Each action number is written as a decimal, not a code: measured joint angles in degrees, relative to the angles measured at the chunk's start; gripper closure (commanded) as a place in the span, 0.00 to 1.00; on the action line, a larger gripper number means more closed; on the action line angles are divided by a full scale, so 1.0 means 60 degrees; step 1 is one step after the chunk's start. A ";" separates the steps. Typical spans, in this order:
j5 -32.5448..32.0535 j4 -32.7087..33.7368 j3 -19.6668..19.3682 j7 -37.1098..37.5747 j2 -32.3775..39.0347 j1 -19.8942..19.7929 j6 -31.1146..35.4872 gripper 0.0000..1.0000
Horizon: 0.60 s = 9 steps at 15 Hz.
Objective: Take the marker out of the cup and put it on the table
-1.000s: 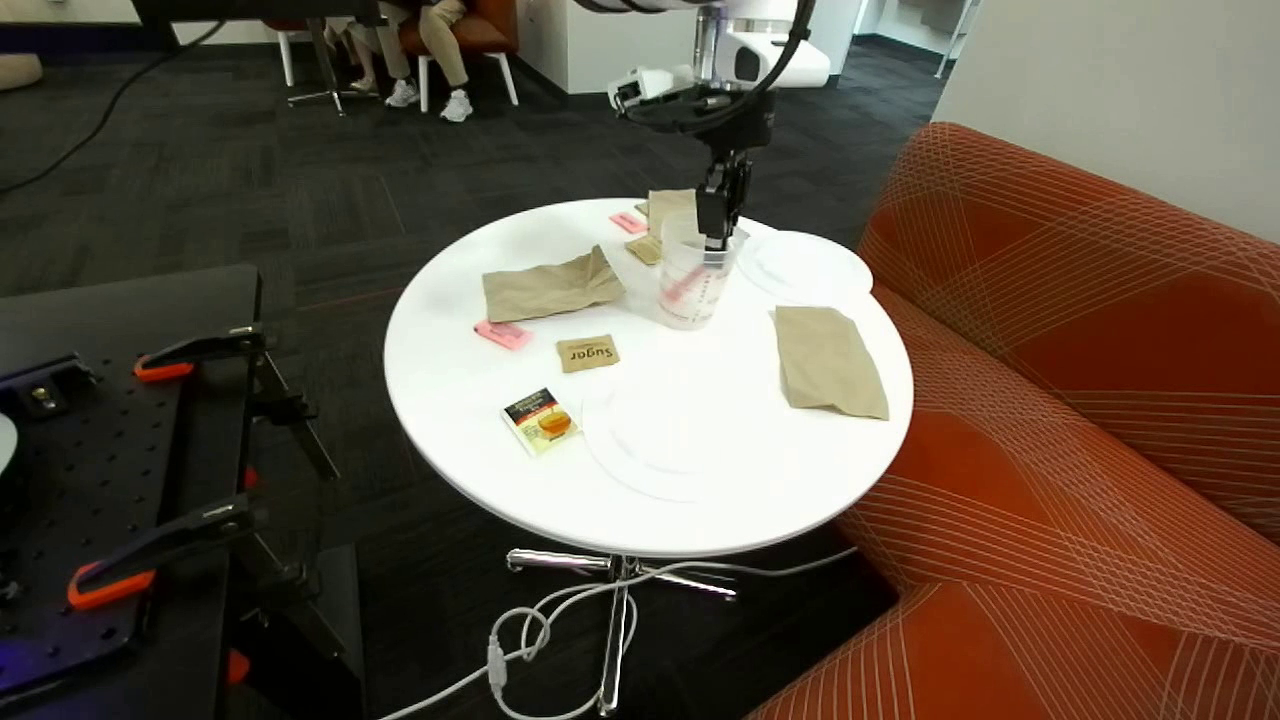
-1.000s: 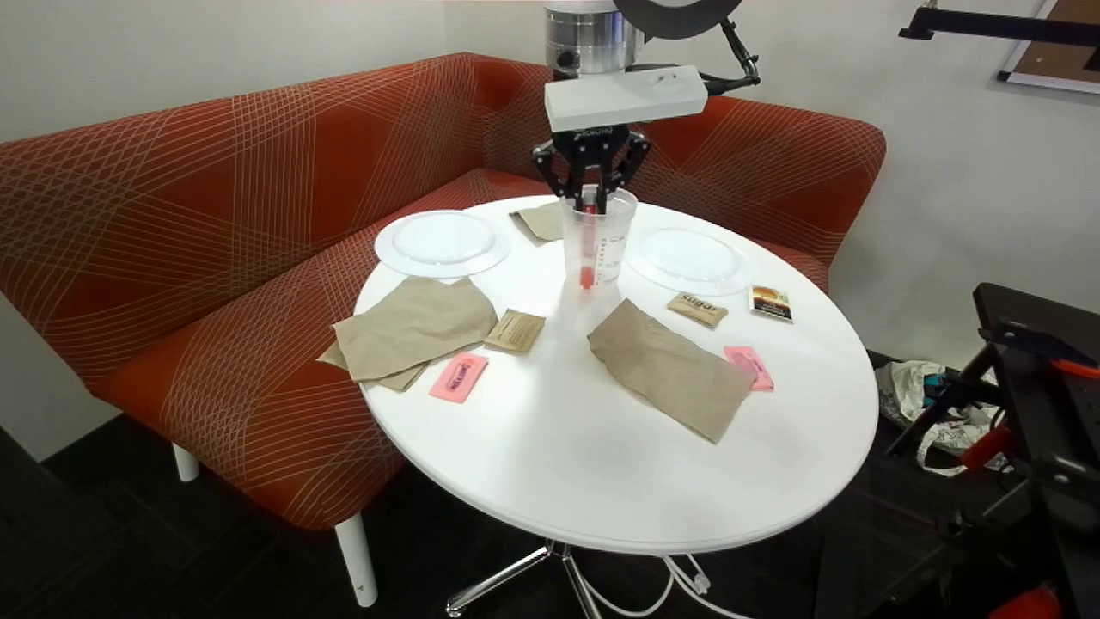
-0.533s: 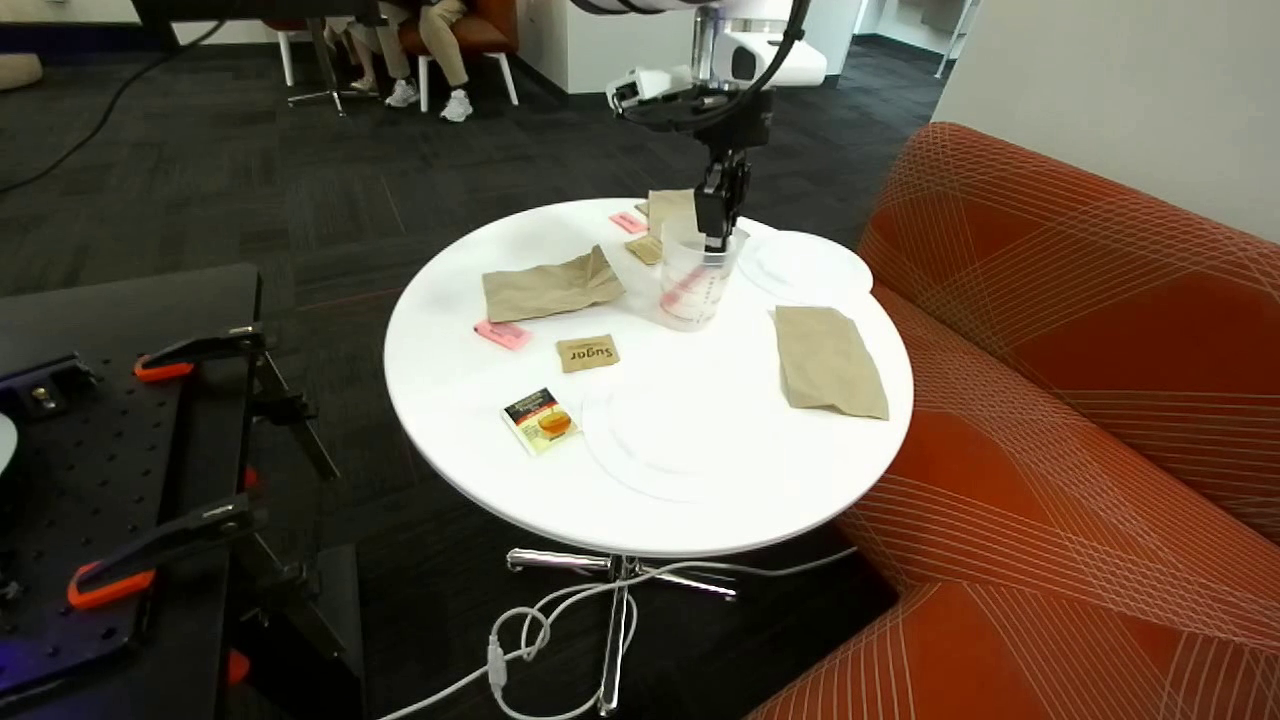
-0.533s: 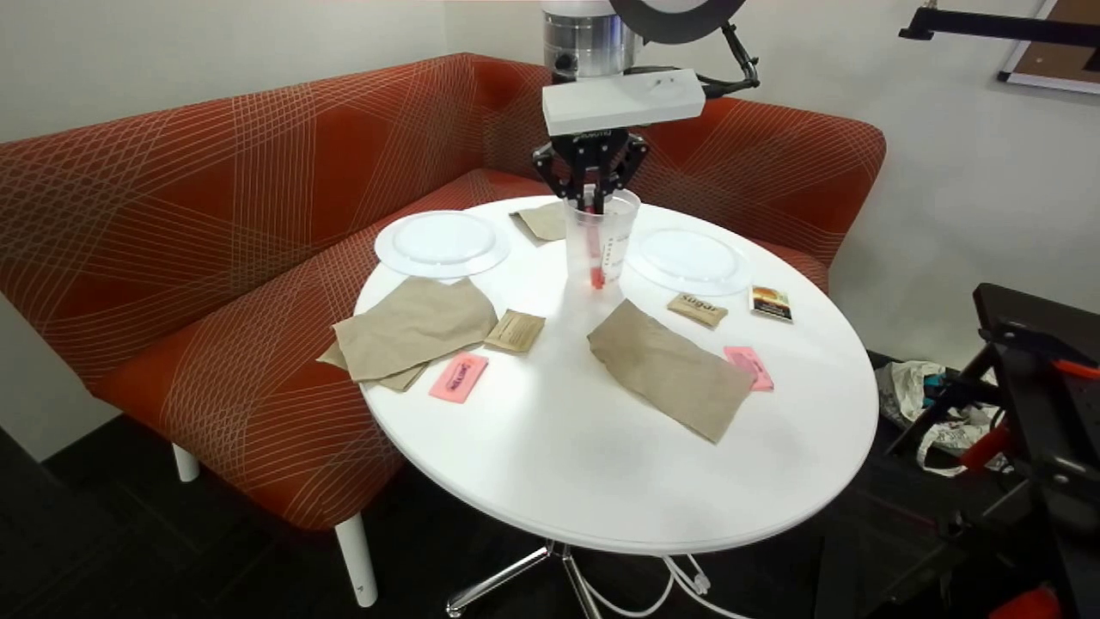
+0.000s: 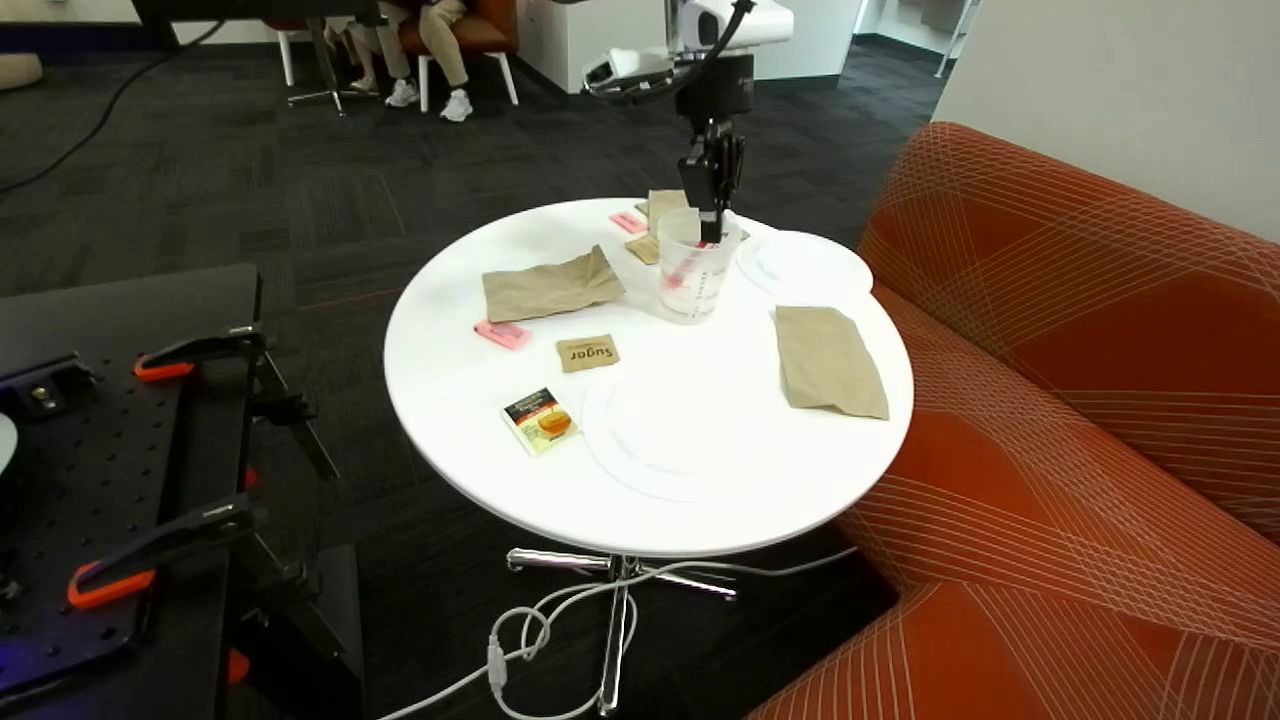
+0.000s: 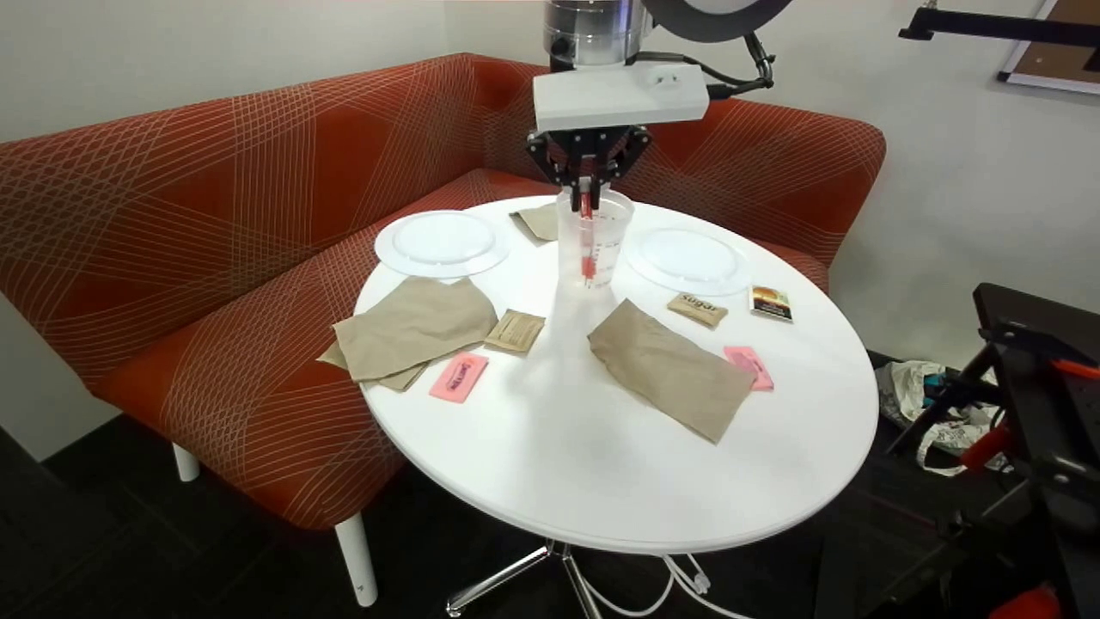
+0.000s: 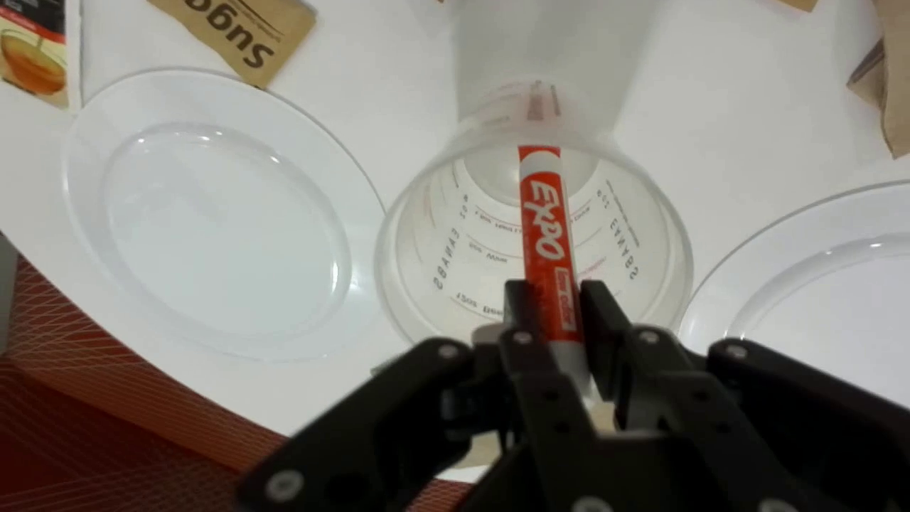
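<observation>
Marker (image 7: pixel 544 220): aslant, lower end inside cup (image 6: pixel 606 241), whose wall surrounds it. Gripper (image 7: pixel 555 302): jaws closed on marker's upper part. Plates (image 7: pixel 227 242), two: flanking cup. Napkins (image 6: pixel 670 371), sugar packet (image 5: pixel 588 353), pink packets (image 6: pixel 459 376): about the table (image 6: pixel 550 456).

Orange sofa (image 5: pixel 1080 420), dark floor (image 5: pixel 500 165)
</observation>
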 measured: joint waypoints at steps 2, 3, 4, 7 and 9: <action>-0.0543 -0.0435 -0.0175 0.0624 -0.0391 0.0230 0.0158 0.95; -0.0837 -0.0660 -0.0239 0.0930 -0.0613 0.0325 0.0193 0.95; -0.1172 -0.0892 -0.0288 0.1264 -0.0862 0.0412 0.0207 0.95; -0.2364 -0.1537 -0.0355 0.2307 -0.1695 0.0628 0.0214 0.95; -0.3218 -0.1916 -0.0339 0.2932 -0.2292 0.0715 0.0214 0.95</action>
